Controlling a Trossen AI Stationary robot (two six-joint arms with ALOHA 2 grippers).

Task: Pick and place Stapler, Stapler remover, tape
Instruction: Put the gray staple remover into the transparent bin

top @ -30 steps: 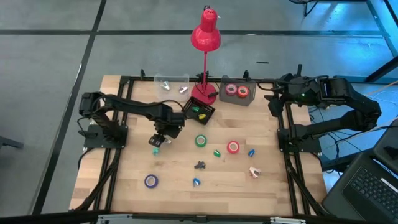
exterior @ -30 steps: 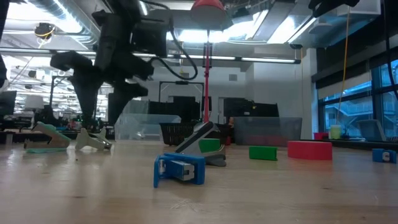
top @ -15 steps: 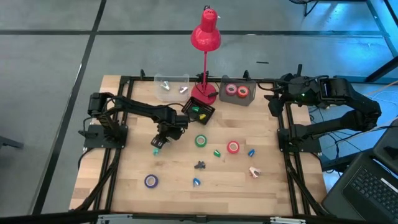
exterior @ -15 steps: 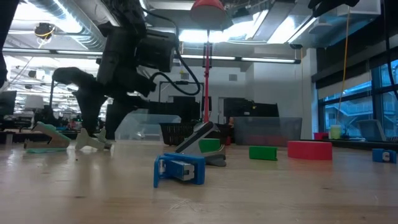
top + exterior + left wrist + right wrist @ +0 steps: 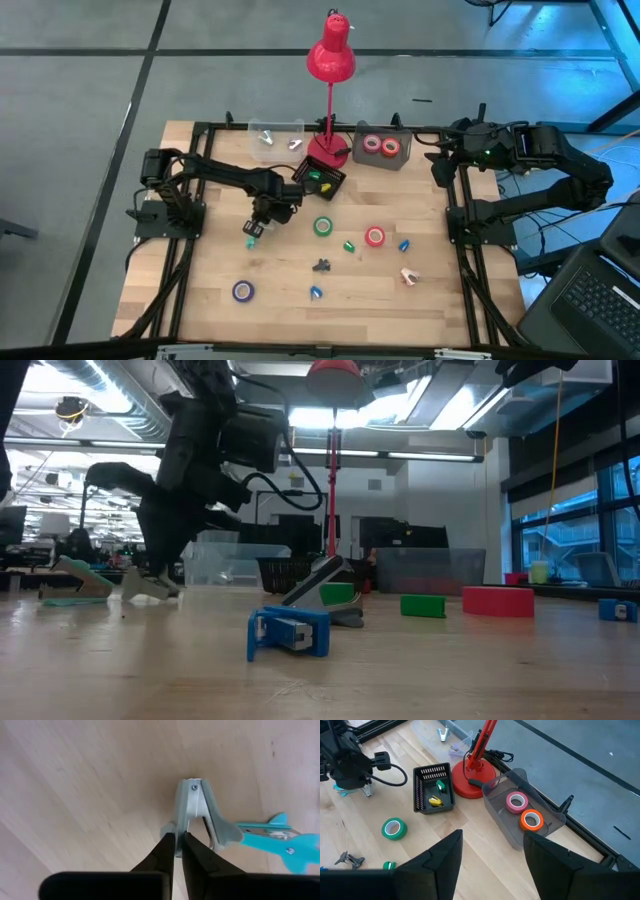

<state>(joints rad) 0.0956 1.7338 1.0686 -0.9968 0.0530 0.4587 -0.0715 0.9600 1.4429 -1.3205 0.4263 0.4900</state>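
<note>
Barely shifted since half second ago: my left gripper [image 5: 175, 851] pinches grey staple remover [image 5: 200, 817] on table, near mesh basket [image 5: 320, 179]. Two tapes binned [image 5: 524, 812]; green [image 5: 323, 227], red [image 5: 375, 237], purple [image 5: 243, 291] rolls left. Right gripper [image 5: 490, 852] spread, parked.

The left arm reaches from its mount at the table's left edge out toward the middle, elbow bent, wrist turned down so the left gripper [image 5: 254, 230] sits low at the table surface. In its wrist view the two dark fingers [image 5: 165, 855] are drawn nearly together, pinching a thin metal part between their tips. From table height the wrist hangs tilted, cable looping behind it. The right arm is folded back at the table's far right corner, its right gripper [image 5: 490, 855] raised above the table, fingers spread wide apart and holding nothing.
</note>
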